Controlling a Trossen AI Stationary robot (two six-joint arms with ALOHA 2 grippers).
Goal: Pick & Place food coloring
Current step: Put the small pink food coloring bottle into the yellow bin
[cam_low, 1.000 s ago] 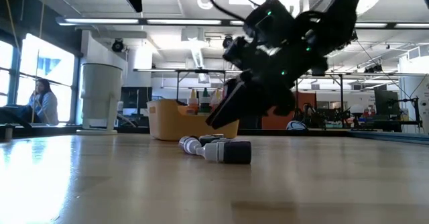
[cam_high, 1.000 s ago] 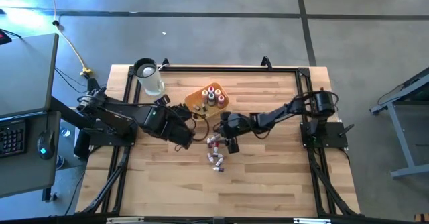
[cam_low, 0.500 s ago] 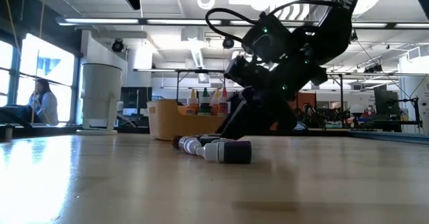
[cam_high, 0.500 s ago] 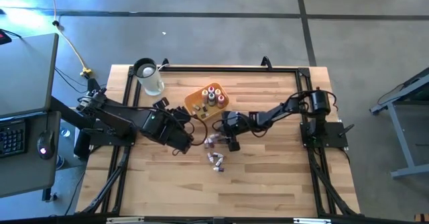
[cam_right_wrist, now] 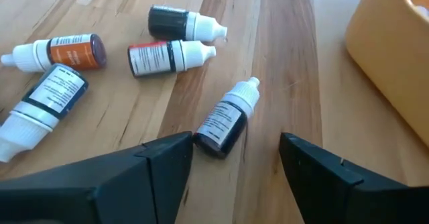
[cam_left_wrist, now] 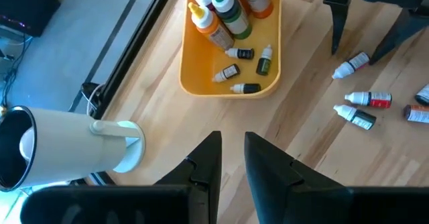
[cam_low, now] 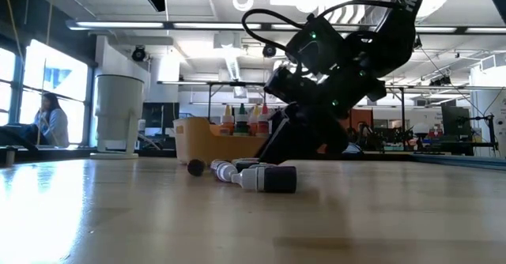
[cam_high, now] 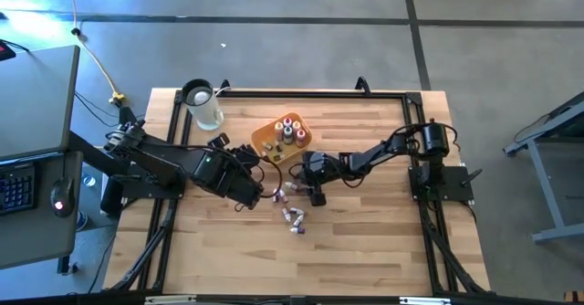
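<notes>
Wood table [cam_high: 365, 241]: right gripper [cam_right_wrist: 234, 158] open, low over a dark bottle [cam_right_wrist: 228, 119] beside the tray [cam_left_wrist: 201, 83], four more bottles [cam_right_wrist: 171, 55] near. Left gripper [cam_left_wrist: 228, 158] nearly closed, empty, hovering by tray and jug [cam_left_wrist: 60, 150].

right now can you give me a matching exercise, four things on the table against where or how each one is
Things:
1. white jug
2. yellow-orange tray
3. right gripper
4. left gripper

States:
a. open, low over a loose dark bottle
b. holds upright and lying bottles
c. empty, fingers near together, facing the tray
d. standing at the table's far left corner

Pairs: 1-d, 2-b, 3-a, 4-c
</notes>
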